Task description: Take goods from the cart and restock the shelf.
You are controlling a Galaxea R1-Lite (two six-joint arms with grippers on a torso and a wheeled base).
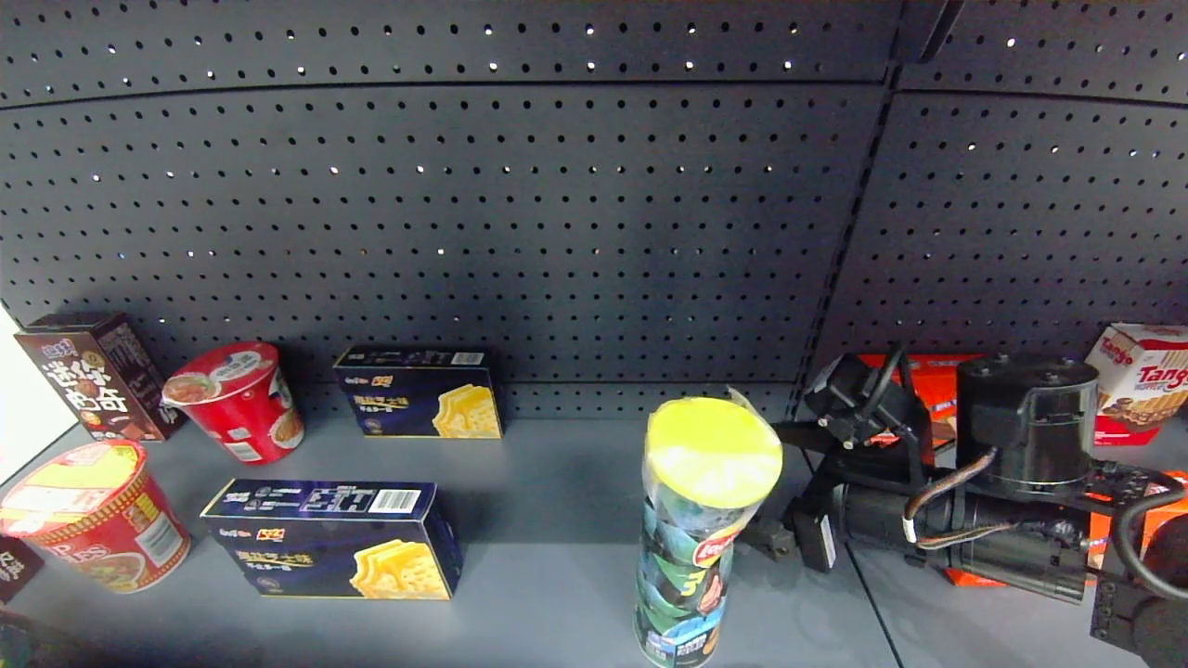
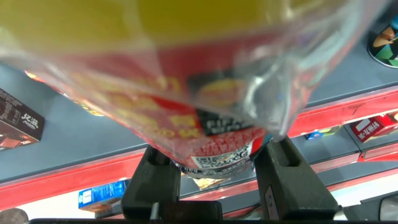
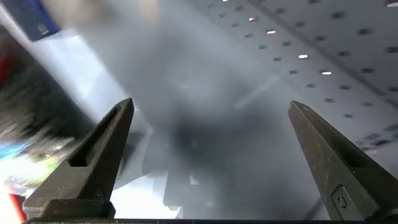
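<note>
shelf (image 1: 557, 482) bears chips can (image 1: 710, 520); left end effector (image 2: 217, 152) seemingly clasps noodle cup (image 2: 186, 106)

Dark pegboard wall (image 1: 520, 213) behind grey shelf (image 1: 557, 501).

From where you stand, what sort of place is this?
Probably a shop: dark perforated back panel, grey shelf stocked with dark blue snack boxes, red noodle cups and a yellow-lidded crisp tube.

A white barcode label (image 1: 394, 501) sits atop the front blue box (image 1: 306, 561).
</note>
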